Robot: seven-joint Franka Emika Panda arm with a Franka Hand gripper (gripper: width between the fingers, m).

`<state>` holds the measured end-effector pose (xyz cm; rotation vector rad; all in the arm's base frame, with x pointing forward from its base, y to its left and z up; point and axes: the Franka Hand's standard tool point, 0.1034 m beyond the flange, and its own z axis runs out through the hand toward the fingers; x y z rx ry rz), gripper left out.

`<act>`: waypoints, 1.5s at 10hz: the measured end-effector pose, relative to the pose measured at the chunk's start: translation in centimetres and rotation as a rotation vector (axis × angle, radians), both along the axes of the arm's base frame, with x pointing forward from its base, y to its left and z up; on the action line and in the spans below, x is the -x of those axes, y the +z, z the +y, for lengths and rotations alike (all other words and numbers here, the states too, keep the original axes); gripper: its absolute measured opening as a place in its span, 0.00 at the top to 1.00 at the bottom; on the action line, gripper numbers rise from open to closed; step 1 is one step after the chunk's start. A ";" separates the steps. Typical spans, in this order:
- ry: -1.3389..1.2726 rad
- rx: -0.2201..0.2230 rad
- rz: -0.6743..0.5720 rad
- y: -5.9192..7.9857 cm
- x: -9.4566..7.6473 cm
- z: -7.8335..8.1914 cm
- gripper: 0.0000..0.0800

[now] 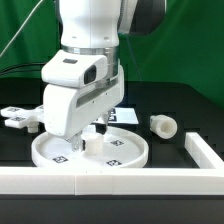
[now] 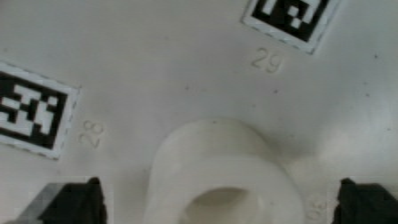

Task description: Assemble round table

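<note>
The large round disc (image 1: 90, 152) lies flat on the black table, tags facing up. My gripper (image 1: 92, 133) hangs straight over its middle. In the wrist view the disc's surface (image 2: 160, 80) fills the frame, with its raised centre socket (image 2: 221, 165) between my two fingertips (image 2: 71, 203). The gripper (image 2: 221, 205) is open wide and holds nothing; both fingers stand clear of the socket. The short cylindrical post (image 1: 163, 125) lies on its side at the exterior view's right. The cross-shaped piece (image 1: 20, 118) lies at the exterior view's left.
The white border wall (image 1: 110, 181) runs along the front and turns back at the exterior view's right (image 1: 205, 150). The marker board (image 1: 127, 114) lies behind the disc. A green backdrop stands behind the table.
</note>
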<state>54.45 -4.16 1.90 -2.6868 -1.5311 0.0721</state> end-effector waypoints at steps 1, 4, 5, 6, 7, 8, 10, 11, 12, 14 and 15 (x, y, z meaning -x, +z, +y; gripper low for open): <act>0.000 0.000 0.001 0.0 0.0 -0.1 0.33; 0.001 0.000 0.001 0.0 0.0 0.0 0.50; 0.001 0.000 0.001 0.0 0.0 0.0 0.49; 0.001 0.000 0.001 0.0 0.0 0.0 0.49; 0.001 0.000 0.001 0.0 0.0 0.0 0.49; 0.001 0.000 0.001 0.0 0.0 0.0 0.49; 0.040 -0.004 -0.008 0.0 -0.8 1.7 0.49; 0.056 -0.008 -0.014 0.0 -1.3 2.7 0.49; 0.070 -0.013 -0.019 0.0 -1.7 3.7 0.49; 0.085 -0.022 -0.011 -0.1 -1.9 5.0 0.49; 0.093 -0.026 -0.007 -0.1 -1.9 5.6 0.49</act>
